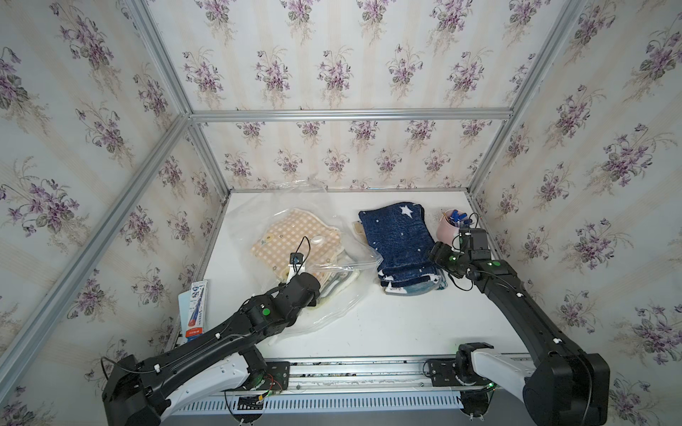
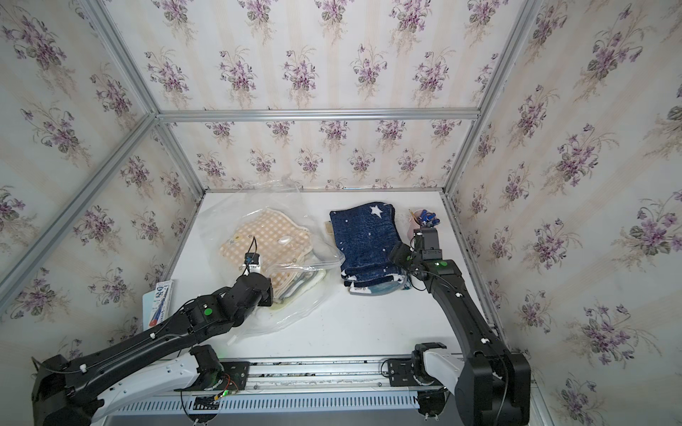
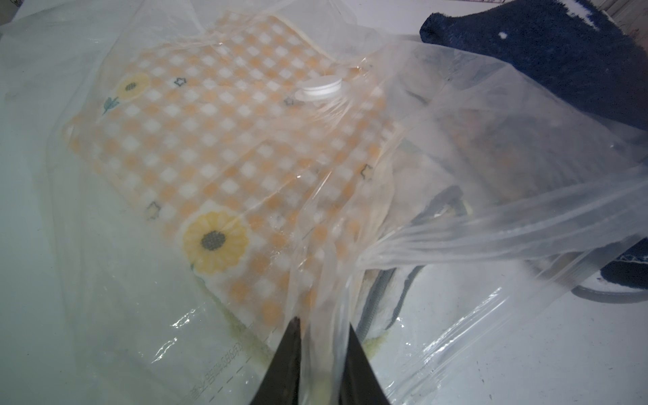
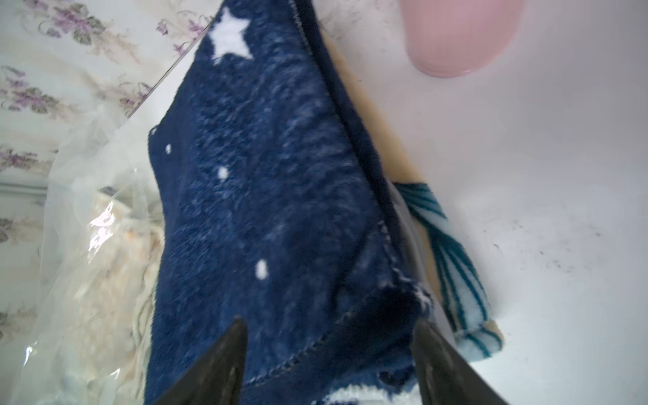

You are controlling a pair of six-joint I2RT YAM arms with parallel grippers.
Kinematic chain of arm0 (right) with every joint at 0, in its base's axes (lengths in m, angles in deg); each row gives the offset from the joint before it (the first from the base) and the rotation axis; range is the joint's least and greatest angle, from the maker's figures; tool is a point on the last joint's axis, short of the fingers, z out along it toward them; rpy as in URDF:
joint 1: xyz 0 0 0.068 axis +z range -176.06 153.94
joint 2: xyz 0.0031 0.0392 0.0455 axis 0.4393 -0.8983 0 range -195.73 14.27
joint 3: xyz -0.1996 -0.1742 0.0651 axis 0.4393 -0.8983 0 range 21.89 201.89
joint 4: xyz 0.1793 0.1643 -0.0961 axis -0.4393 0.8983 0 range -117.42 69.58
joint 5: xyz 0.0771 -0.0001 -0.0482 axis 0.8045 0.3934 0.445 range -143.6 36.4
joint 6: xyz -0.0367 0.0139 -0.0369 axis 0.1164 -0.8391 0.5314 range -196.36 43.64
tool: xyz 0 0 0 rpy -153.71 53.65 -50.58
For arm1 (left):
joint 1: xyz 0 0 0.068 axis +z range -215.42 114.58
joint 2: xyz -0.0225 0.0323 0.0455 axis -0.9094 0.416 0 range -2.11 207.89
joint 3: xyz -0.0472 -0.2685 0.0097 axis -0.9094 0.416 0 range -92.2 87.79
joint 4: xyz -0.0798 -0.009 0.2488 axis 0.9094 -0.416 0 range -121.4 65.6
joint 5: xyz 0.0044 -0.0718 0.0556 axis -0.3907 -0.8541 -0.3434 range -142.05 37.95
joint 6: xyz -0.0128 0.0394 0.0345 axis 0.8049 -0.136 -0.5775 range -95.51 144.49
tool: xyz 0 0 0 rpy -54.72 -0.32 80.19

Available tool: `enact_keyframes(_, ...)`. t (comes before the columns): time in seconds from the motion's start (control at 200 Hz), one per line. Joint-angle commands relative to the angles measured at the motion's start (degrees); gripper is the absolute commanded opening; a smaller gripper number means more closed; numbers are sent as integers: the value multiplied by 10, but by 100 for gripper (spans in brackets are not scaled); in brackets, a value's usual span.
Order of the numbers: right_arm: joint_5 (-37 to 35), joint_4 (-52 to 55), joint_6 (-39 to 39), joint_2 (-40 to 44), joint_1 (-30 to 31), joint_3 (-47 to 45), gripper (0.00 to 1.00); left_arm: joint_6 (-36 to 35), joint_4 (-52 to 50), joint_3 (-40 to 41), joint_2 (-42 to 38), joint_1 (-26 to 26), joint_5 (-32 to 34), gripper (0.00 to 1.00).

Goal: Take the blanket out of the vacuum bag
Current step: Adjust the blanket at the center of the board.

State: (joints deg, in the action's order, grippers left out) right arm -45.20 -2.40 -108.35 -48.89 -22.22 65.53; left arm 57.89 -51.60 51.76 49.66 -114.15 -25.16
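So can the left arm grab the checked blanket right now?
Probably not: the left gripper is pinching the vacuum bag, and the checked blanket lies inside it, under the plastic.

The vacuum bag (image 3: 491,224) is glossy crinkled plastic, the navy blanket (image 4: 273,196) fuzzy matt fleece (pink cup (image 4: 459,35) smooth).

**Left arm** (image 1: 206,343) and **right arm** (image 1: 516,306): matte black, rounded links rising from a white base segment (image 1: 498,365). Joint housings carry round green lamps (image 1: 265,312). Thin black cables (image 1: 461,286) follow the links, tied with small white clips (image 1: 218,335). The left end effector (image 3: 322,322) and right end effector (image 4: 329,322) each have two black, wedge-shaped fingers.
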Motion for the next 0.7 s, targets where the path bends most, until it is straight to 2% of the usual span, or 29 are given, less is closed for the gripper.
enact_keyframes(0.0,30,-39,-21,-9,-16,-23,76,-6,2,-4,-6,0,1,21)
enact_keyframes(0.13,97,-91,-17,-26,-16,-57,74,0,2,-1,-7,0,1,22)
enact_keyframes(0.275,118,-109,-5,-49,-16,-61,49,3,-3,-8,6,1,-5,22)
enact_keyframes(0.335,111,-115,-1,-45,-17,-68,45,4,-7,-12,12,0,-5,21)
enact_keyframes(0.425,105,-120,3,-45,-17,-76,45,3,-12,-18,15,0,-5,21)
enact_keyframes(0.535,123,-135,4,-67,-16,-85,56,1,-13,-23,17,0,-5,21)
enact_keyframes(0.589,127,-139,4,-77,-16,-87,56,1,-15,-28,20,0,-4,21)
enact_keyframes(0.614,132,-145,4,-79,-17,-89,50,0,-17,-30,21,0,-3,21)
enact_keyframes(0.664,138,-149,9,-76,-17,-89,17,-1,-20,-33,23,0,-3,21)
enact_keyframes(0.694,132,-143,11,-72,-16,-85,4,-1,-22,-34,23,0,-2,21)
